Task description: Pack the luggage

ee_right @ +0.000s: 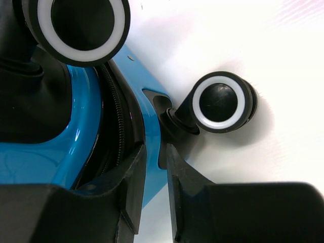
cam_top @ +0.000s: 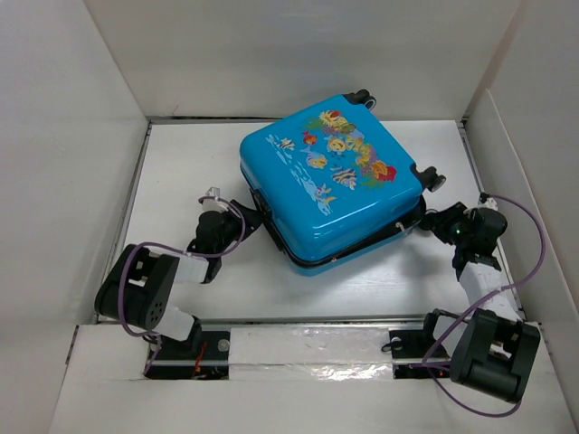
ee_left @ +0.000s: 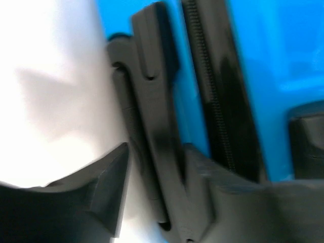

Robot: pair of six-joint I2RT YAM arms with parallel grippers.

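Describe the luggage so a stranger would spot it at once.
On the white table, one case lies flat near the middle: the luggage. It alone is bright blue, with fish printed on its shell and black wheels along its far right side.

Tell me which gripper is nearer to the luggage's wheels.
Right. The right gripper straddles the rim of the luggage just beside a wheel. The left gripper sits at the side handle on the opposite side, away from both wheels.
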